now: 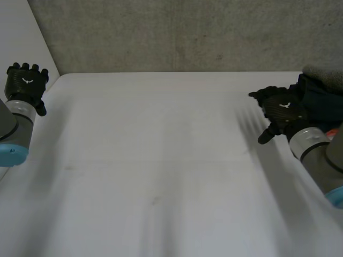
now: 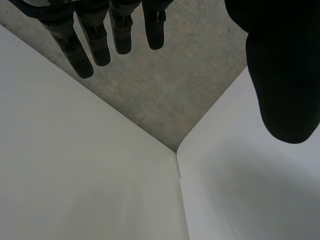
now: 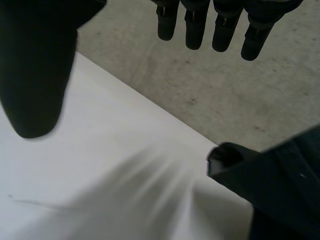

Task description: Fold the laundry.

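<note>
White table (image 1: pixel 161 160) across the frame, left hand (image 1: pixel 24 85) at upper left, fingers straight and apart, holding nothing, right hand (image 1: pixel 281 110) at mid right, fingers straight, thumb wide, empty, dark cloth (image 1: pixel 321 99) bunched just beside it at the right edge

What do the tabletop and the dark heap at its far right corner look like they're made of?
Tabletop: smooth matte white board, probably laminate; it is flat, with soft shadows and no glare. Dark heap: likely navy fabric, going by its soft folds and rounded edges.

Laundry (image 1: pixel 322 99) at far-right corner of table (image 1: pixel 161 160)
</note>
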`<control>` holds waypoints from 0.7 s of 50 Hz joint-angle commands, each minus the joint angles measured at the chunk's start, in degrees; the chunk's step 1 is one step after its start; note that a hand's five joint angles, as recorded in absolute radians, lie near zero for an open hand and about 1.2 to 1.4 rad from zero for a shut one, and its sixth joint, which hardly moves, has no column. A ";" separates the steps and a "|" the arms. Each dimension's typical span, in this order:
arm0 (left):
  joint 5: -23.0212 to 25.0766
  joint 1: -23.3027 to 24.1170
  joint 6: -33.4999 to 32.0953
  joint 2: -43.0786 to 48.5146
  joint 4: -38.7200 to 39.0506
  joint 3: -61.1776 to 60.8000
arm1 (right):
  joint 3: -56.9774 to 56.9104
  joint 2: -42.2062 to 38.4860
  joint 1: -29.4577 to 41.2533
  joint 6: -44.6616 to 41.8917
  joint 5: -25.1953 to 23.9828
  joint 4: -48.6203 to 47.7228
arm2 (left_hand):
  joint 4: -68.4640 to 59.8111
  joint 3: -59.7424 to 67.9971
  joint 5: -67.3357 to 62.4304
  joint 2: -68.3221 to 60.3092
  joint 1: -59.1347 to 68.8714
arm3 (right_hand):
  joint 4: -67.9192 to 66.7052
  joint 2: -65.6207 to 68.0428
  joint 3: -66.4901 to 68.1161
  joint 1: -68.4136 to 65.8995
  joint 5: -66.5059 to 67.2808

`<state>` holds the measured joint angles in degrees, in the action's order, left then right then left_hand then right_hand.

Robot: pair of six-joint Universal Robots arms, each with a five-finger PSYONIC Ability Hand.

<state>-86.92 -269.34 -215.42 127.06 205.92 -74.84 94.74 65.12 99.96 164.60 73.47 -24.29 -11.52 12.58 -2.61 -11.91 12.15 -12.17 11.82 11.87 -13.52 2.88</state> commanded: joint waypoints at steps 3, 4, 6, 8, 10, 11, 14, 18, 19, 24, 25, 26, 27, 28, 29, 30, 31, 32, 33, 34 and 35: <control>-1.15 0.14 -7.11 4.24 -0.26 2.42 | -0.43 -0.87 6.21 -3.32 1.94 1.70 | 1.52 -2.58 2.61 1.91 -2.15 | 2.17 -1.82 -1.87 3.52 -2.88; -1.32 -0.04 -8.60 4.86 -0.34 3.12 | -0.43 -0.87 6.21 -3.41 2.03 1.70 | 1.52 -2.58 2.61 1.91 -2.15 | 2.17 -1.82 -1.87 3.52 -2.88; -1.68 -0.22 -10.10 5.83 -0.61 3.82 | -0.43 -0.96 6.30 -3.59 2.03 1.62 | 1.52 -2.58 2.61 1.91 -2.15 | 2.17 -1.82 -1.87 3.52 -2.88; -2.11 -0.48 -12.29 7.05 -1.66 5.22 | -0.34 -1.05 6.30 -3.68 2.03 1.53 | 1.52 -2.58 2.61 1.91 -2.15 | 2.17 -1.82 -1.87 3.52 -2.88; -2.38 -0.74 -14.06 7.76 -2.54 6.11 | -0.34 -1.14 6.38 -3.68 2.12 1.44 | 1.52 -2.58 2.61 1.91 -2.15 | 2.17 -1.82 -1.87 3.52 -2.88; -2.56 -0.92 -15.02 8.20 -3.15 6.46 | -0.34 -1.22 6.38 -3.68 2.20 1.44 | 1.52 -2.58 2.61 1.91 -2.15 | 2.17 -1.82 -1.87 3.52 -2.88; -2.82 -1.80 -18.89 9.52 -5.61 7.96 | -0.60 -1.58 6.56 -4.03 2.29 1.44 | 1.52 -2.58 2.61 1.91 -2.15 | 2.17 -1.82 -1.87 3.52 -2.88; -1.86 -2.76 -22.50 10.84 -9.04 9.01 | -0.69 -2.19 6.74 -4.64 2.29 1.44 | 1.52 -2.58 2.61 1.91 -2.15 | 2.17 -1.82 -1.87 3.52 -2.88; -1.59 -2.94 -22.94 11.01 -9.48 9.19 | -0.69 -2.37 6.82 -4.82 2.29 1.44 | 1.52 -2.58 2.61 1.91 -2.15 | 2.17 -1.82 -1.87 3.52 -2.88; 0.25 -3.99 -24.26 10.84 -11.42 9.45 | -0.96 -2.81 7.00 -5.52 2.29 1.70 | 1.52 -2.58 2.61 1.91 -2.15 | 2.17 -1.82 -1.87 3.52 -2.88; 0.26 -4.08 -24.09 10.58 -11.42 9.45 | -0.87 -2.81 7.00 -5.52 2.29 1.70 | 1.52 -2.58 2.61 1.91 -2.15 | 2.17 -1.82 -1.87 3.52 -2.88; 0.43 -4.17 -23.91 10.49 -11.42 9.45 | -0.87 -2.81 7.00 -5.43 2.21 1.70 | 1.52 -2.58 2.61 1.91 -2.15 | 2.17 -1.82 -1.87 3.52 -2.88; 0.52 -4.26 -23.13 10.31 -11.42 9.54 | -0.96 -2.81 7.00 -5.35 2.21 1.70 | 1.52 -2.58 2.61 1.91 -2.15 | 2.17 -1.82 -1.87 3.52 -2.88; 0.61 -4.26 -22.86 10.31 -11.42 9.54 | -0.96 -2.81 7.00 -5.17 2.21 1.62 | 1.52 -2.58 2.61 1.91 -2.15 | 2.17 -1.82 -1.87 3.52 -2.88; 0.69 -4.35 -22.33 10.31 -11.42 9.54 | -0.96 -2.81 7.00 -5.08 2.21 1.53 | 1.52 -2.58 2.61 1.91 -2.15 | 2.17 -1.82 -1.87 3.52 -2.88; 0.69 -4.35 -21.28 10.05 -11.51 9.54 | -0.96 -2.72 6.91 -4.82 2.12 1.44 | 1.52 -2.58 2.61 1.91 -2.15 | 2.17 -1.82 -1.87 3.52 -2.88; 0.69 -4.35 -20.58 9.88 -11.51 9.54 | -0.96 -2.72 6.83 -4.64 2.12 1.35 | 1.52 -2.58 2.61 1.91 -2.15 | 2.17 -1.82 -1.87 3.52 -2.88; 0.43 -4.26 -19.87 9.70 -11.51 9.45 | -0.96 -2.55 6.82 -4.47 2.12 1.35 | 1.52 -2.58 2.61 1.91 -2.15 | 2.17 -1.82 -1.87 3.52 -2.88; 0.34 -4.17 -19.08 9.26 -11.42 9.19 | -1.04 -2.54 6.82 -4.29 2.12 1.35 | 1.52 -2.58 2.61 1.91 -2.15 | 2.17 -1.82 -1.87 3.52 -2.88; 0.00 -3.91 -16.29 8.21 -11.42 8.67 | -1.31 -2.54 6.82 -4.12 2.20 1.53 | 1.52 -2.58 2.61 1.91 -2.15 | 2.17 -1.82 -1.87 3.52 -2.88; -0.27 -3.73 -15.04 7.51 -11.51 8.23 | -1.48 -2.46 6.82 -3.94 2.29 1.70 | 1.52 -2.58 2.61 1.91 -2.15 | 2.17 -1.82 -1.87 3.52 -2.88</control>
<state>-86.32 -273.65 -237.12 137.14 194.26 -65.34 93.75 62.37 106.90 159.66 75.64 -22.78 -11.51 12.58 -2.62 -11.82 12.15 -12.17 11.82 11.83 -13.52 2.88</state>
